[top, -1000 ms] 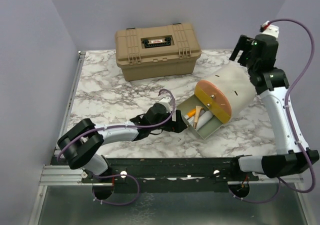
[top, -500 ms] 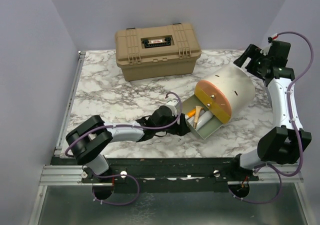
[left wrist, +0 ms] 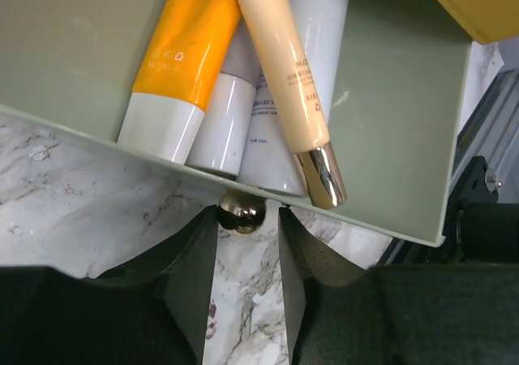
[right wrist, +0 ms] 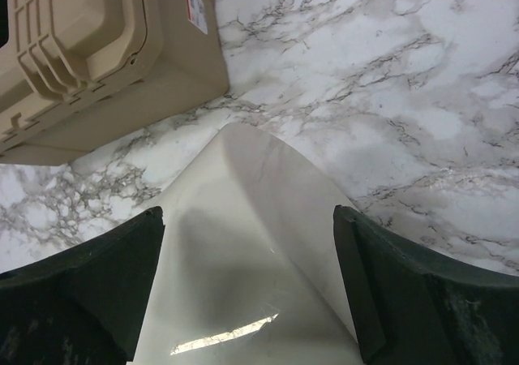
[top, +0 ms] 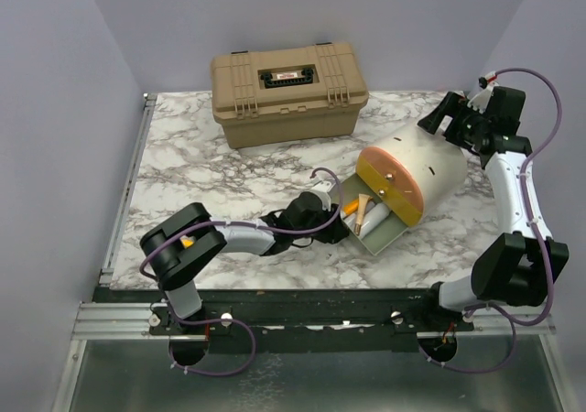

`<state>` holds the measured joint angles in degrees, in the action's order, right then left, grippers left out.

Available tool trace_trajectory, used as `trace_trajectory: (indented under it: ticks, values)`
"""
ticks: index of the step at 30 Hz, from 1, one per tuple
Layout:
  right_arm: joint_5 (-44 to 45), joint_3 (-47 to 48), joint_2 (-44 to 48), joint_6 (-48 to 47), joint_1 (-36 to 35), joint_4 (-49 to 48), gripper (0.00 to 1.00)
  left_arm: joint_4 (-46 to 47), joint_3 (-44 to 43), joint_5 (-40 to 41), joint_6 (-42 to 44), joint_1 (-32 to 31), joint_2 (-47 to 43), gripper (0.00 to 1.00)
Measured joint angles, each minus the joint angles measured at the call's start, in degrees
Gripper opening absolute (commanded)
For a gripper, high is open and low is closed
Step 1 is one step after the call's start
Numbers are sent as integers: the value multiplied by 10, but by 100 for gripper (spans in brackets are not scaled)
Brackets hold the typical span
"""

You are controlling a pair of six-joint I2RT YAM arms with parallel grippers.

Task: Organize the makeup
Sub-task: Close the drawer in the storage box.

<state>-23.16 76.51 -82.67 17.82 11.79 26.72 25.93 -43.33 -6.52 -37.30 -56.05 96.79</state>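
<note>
A green drawer (top: 380, 233) stands pulled out of the cream round pouch (top: 430, 160). In it lie an orange tube (left wrist: 190, 49), white tubes (left wrist: 231, 118) and a cream tube with a rose-gold cap (left wrist: 280, 57). My left gripper (top: 337, 222) is at the drawer's front. In the left wrist view its jaws (left wrist: 247, 219) are narrowly apart around the drawer's gold knob (left wrist: 241, 211): the left finger touches it, the right finger shows a small gap. My right gripper (top: 449, 119) is open, its fingers (right wrist: 81, 284) straddling the pouch's rear end (right wrist: 251, 259) without touching it.
A big tan hard case (top: 288, 92) stands shut at the back of the marble table (top: 201, 169), and its corner (right wrist: 81, 57) shows in the right wrist view. The pouch's orange front (top: 389, 185) faces the left arm.
My left gripper has slid forward to the drawer and its jaws have narrowed around the knob. The right arm has turned and lowered its gripper over the pouch's rear.
</note>
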Motion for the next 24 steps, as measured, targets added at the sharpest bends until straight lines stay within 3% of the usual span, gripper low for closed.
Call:
trace_trajectory:
  ticks: [11,24]
  values:
    - [-39,-13,15,-21,1,-10,92,45,-17,1,4,-3,49,35]
    - [-68,-28,28,-48,4,-11,92,61,-105,6,17,0,110,35]
